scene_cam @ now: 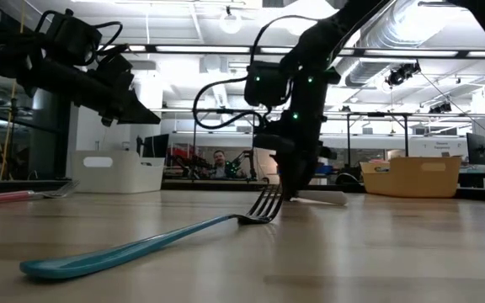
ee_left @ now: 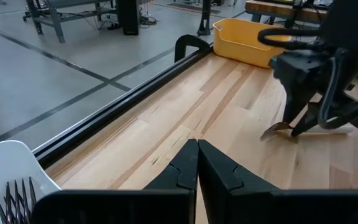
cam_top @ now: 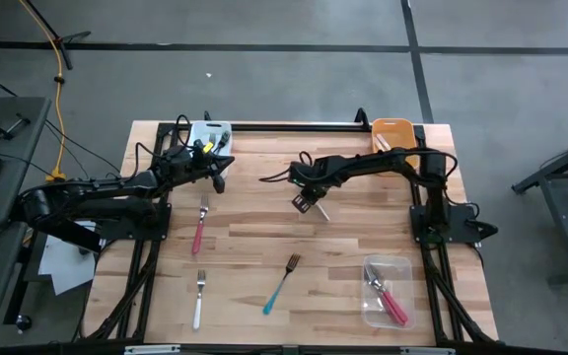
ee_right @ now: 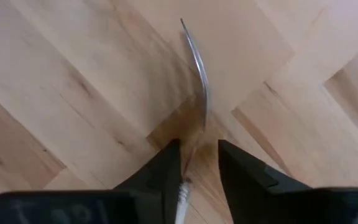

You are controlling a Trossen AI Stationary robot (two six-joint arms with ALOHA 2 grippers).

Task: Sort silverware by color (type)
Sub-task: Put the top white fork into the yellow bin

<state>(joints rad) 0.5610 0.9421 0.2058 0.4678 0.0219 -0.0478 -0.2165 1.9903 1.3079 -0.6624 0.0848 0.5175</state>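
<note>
Teal fork (scene_cam: 133, 244) lies closest to the low camera, flat on the table (cam_top: 343, 247) toward the near edge, its tines raised slightly. Beside it near that edge, toward the left, is a white fork (cam_top: 198, 299), and a pink fork (cam_top: 200, 227) lies farther back on the left side.

Right gripper (cam_top: 307, 202) is down at the middle of the table. Its fingers (ee_right: 166, 171) stand slightly apart around the neck of a white-handled spoon (ee_right: 197, 62), whose bowl points away from the wrist. Whether the pads actually press on it cannot be told; the spoon looks still on the wood.

Left gripper (ee_left: 197, 163) hangs above the table near the far left corner, fingers pressed together and holding nothing, just beside the white bin (cam_top: 210, 131), which has fork tines (ee_left: 17, 199) showing in it.

An orange bin (cam_top: 394, 131) sits at the far right corner. A clear bin (cam_top: 387, 290) at the near right corner holds pink-handled forks (cam_top: 390, 302).
</note>
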